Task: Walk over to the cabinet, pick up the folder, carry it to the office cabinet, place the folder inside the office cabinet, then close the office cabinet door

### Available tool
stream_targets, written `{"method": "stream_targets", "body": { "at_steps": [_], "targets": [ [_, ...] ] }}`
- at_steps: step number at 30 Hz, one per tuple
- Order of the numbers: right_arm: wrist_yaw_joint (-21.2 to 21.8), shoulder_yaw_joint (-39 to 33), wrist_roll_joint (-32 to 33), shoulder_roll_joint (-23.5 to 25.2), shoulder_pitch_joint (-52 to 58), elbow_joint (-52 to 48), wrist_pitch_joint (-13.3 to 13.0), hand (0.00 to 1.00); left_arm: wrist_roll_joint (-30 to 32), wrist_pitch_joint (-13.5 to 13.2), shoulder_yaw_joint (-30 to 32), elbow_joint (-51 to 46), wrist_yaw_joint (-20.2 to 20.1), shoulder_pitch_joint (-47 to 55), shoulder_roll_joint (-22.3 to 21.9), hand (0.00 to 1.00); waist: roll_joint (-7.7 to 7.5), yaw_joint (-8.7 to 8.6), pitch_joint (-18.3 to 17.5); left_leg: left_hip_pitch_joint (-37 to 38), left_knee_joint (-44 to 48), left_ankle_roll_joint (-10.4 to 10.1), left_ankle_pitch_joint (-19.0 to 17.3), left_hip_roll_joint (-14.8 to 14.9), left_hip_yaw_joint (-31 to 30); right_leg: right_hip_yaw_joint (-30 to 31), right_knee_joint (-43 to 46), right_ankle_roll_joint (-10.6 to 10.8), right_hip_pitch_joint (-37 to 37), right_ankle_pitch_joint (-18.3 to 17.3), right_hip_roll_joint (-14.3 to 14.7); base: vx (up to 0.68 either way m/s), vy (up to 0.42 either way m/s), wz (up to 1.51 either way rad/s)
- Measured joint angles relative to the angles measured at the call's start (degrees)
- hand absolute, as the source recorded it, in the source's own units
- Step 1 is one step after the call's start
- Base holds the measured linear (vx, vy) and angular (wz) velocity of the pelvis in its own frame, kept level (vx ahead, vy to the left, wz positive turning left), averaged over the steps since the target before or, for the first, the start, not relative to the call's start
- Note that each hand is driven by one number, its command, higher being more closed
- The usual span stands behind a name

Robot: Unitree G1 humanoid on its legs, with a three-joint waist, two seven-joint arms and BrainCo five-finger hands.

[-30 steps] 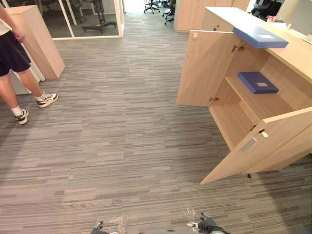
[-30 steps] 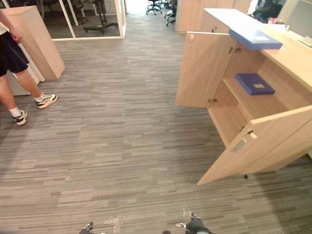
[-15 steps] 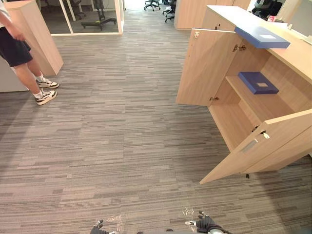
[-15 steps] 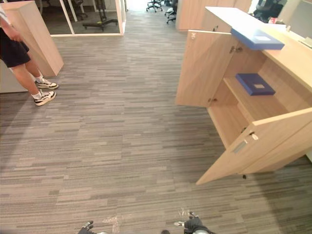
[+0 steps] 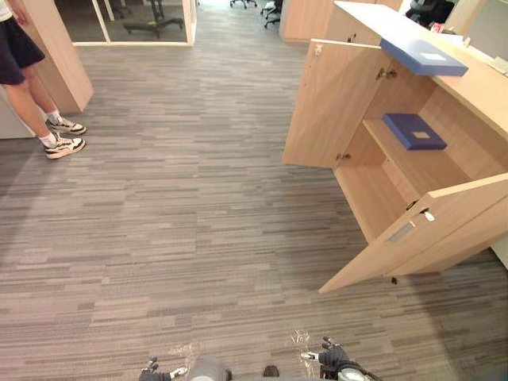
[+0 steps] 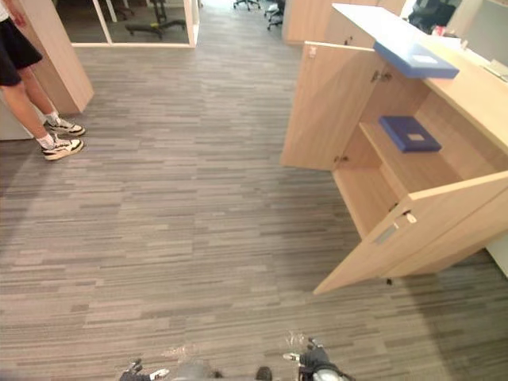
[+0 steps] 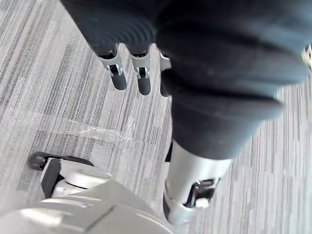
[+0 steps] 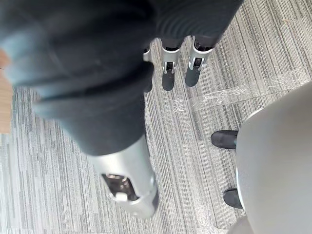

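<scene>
A blue folder (image 5: 423,57) lies on top of the light wood counter at the right, jutting over its edge. A second blue folder (image 5: 413,131) rests on the shelf inside the office cabinet (image 5: 373,186) below, whose two doors stand open: the far door (image 5: 325,107) and the near door (image 5: 421,234). My left hand (image 5: 155,371) and right hand (image 5: 333,359) hang low at the bottom edge, far from the cabinet. In the wrist views the left hand's fingers (image 7: 118,74) and the right hand's fingers (image 8: 168,73) point down at a slant over the carpet, holding nothing.
A person (image 5: 24,55) in dark shorts and white shoes (image 5: 65,145) stands at the far left beside a tall light wood unit (image 5: 59,48). A glass partition (image 5: 135,20) and office chairs (image 5: 274,9) lie beyond. Grey striped carpet (image 5: 182,214) stretches between me and the cabinet.
The whole picture has shifted, so the camera has moved a little nearer the cabinet. The person has stepped further away from me. Both hands still hang low.
</scene>
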Motion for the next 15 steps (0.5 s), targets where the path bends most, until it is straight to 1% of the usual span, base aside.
{"method": "stream_targets", "body": {
  "at_steps": [1, 2, 3, 4, 5, 6, 7, 8, 9, 10, 11, 13, 14, 15],
  "targets": [
    [0.0, -0.5, 0.7, 0.0, 0.3, 0.0, 0.0, 0.0, -1.1, -0.3, 0.1, -0.3, 0.0, 0.3, -0.2, 0.0, -0.41, 0.02, 0.2, -1.3, -2.0, -0.2, -0.7, 1.2, 0.4, 0.3, 0.5, 0.8, -0.2, -0.7, -1.3, 0.1, 0.131, -0.11],
    [0.0, -0.6, 1.2, -0.1, 0.3, 0.0, 0.0, 0.0, -1.7, -0.5, 0.1, -0.4, 0.0, 0.4, -0.3, 0.0, -0.35, 0.04, 0.3, -1.5, -4.2, -0.2, -0.7, 1.6, 0.3, 0.7, 0.8, 1.3, -0.2, -1.1, -2.1, 0.11, 0.187, -0.11],
    [0.0, -1.0, 1.8, -0.1, 0.4, 0.0, 0.0, 0.0, -2.0, -0.6, 0.2, -0.4, 0.0, 0.4, -0.5, 0.0, -0.31, 0.23, 0.2, -1.4, -8.9, -0.5, -0.5, 1.8, -0.4, 1.1, 1.1, 2.1, -0.3, -1.7, -3.3, 0.16, 0.257, -0.16],
    [0.0, -2.1, 1.9, -0.1, 0.6, 0.0, 0.0, 0.0, -2.0, -0.7, 0.4, -0.4, 0.1, 0.5, -0.7, 0.0, -0.09, 0.4, 0.0, -0.8, -15.6, -1.1, 0.1, 1.8, -1.7, 1.5, 1.3, 3.3, -0.5, -2.4, -5.0, 0.25, 0.353, -0.21],
    [0.0, -2.3, 1.9, -0.6, 0.8, -0.1, 0.0, 0.0, -1.9, -0.7, 0.4, -0.4, 0.2, 0.9, -1.3, 0.0, 0.95, 0.43, -0.4, 0.5, -23.0, -1.1, 0.8, 2.3, -3.3, 1.7, 1.2, 4.6, -0.7, -3.2, -6.1, 0.25, 0.333, -0.19],
    [0.0, -2.4, 1.9, -1.0, 1.1, -0.5, -0.1, 0.0, -1.9, -0.7, 0.5, -0.3, 0.2, 1.1, -1.7, 0.0, 1.71, 0.41, -0.6, 1.1, -25.9, -2.2, 3.1, 3.1, -2.8, 1.7, 1.0, 5.3, -0.5, -3.5, -6.4, 0.31, 0.364, -0.09],
    [0.0, -2.7, 1.9, -1.0, 1.6, -0.7, 0.0, 0.0, -2.0, -0.8, 0.9, -0.3, 0.3, 1.6, -2.0, 0.0, 2.25, 0.43, -1.1, 1.7, -27.3, -0.9, 9.6, 2.9, 0.4, 0.4, 1.6, 6.9, 0.3, -3.5, -7.8, 0.29, 0.289, -0.07],
    [0.0, -2.8, 1.9, -0.9, 2.0, -1.0, 0.0, 0.0, -1.8, -0.8, 1.1, -0.6, 0.4, 1.5, -2.0, 0.0, 1.78, 0.83, -1.4, 1.8, -27.0, -0.1, 11.1, 2.4, 2.4, -1.0, 3.3, 7.6, -0.1, -4.0, -9.3, 0.45, 0.374, -0.11],
    [0.1, -3.5, 1.7, 0.0, 2.1, -1.0, 0.1, 0.0, -0.9, -0.8, 1.9, -1.0, 0.4, 1.7, -1.7, 0.0, 0.71, 1.09, -2.0, 3.0, -27.9, 1.0, 9.8, 0.3, 3.8, -1.5, 4.9, 8.6, -0.7, -4.7, -11.9, 0.3, 0.22, -0.19],
    [0.1, -4.2, 1.7, 0.5, 1.9, -1.0, 0.1, 0.0, -0.5, -0.8, 2.2, -1.0, 0.4, 1.7, -1.7, 0.0, 0.06, 1.14, -2.4, 4.1, -28.6, 1.2, 9.6, -0.6, 4.6, -1.4, 5.7, 8.7, -0.9, -4.7, -12.8, 0.39, 0.283, -0.32],
    [0.2, -4.7, 1.7, 1.6, 1.8, -1.0, 0.2, 0.0, 0.6, -0.8, 2.6, -1.0, 0.5, 2.1, -1.7, 0.0, -0.35, 1.31, -3.8, 6.0, -30.6, 1.6, 9.6, -2.3, 6.4, -1.2, 6.2, 8.8, -1.4, -4.7, -14.7, 0.34, 0.234, -0.48],
    [0.5, -4.8, 1.6, 3.2, 1.8, -1.0, 0.3, 0.0, 2.5, -0.8, 2.6, -0.5, 0.6, 2.5, -1.5, 0.0, -0.73, 1.97, -6.4, 9.2, -33.8, 3.1, 9.2, -5.0, 9.5, -0.1, 6.3, 9.3, -2.1, -4.1, -17.7, 0.45, 0.282, -0.69],
    [0.7, -4.7, 1.5, 3.5, 1.7, -1.0, 0.3, 0.0, 3.1, -0.8, 2.5, 0.0, 0.6, 2.5, -1.4, 0.0, -0.69, 2.03, -6.9, 9.9, -34.2, 3.3, 9.0, -5.7, 9.9, 0.2, 6.5, 9.3, -2.1, -4.1, -18.4, 0.36, 0.193, -0.57],
    [1.1, -5.1, 1.5, 3.7, 1.6, -1.0, 0.5, 0.0, 3.7, -0.7, 1.6, 0.8, 0.6, 2.5, -1.2, 0.0, -0.22, 1.9, -7.7, 11.3, -34.9, 4.2, 8.5, -6.9, 9.9, 0.7, 9.0, 9.3, -2.5, -4.1, -19.6, 0.31, 0.182, -0.43]
  ]
}}
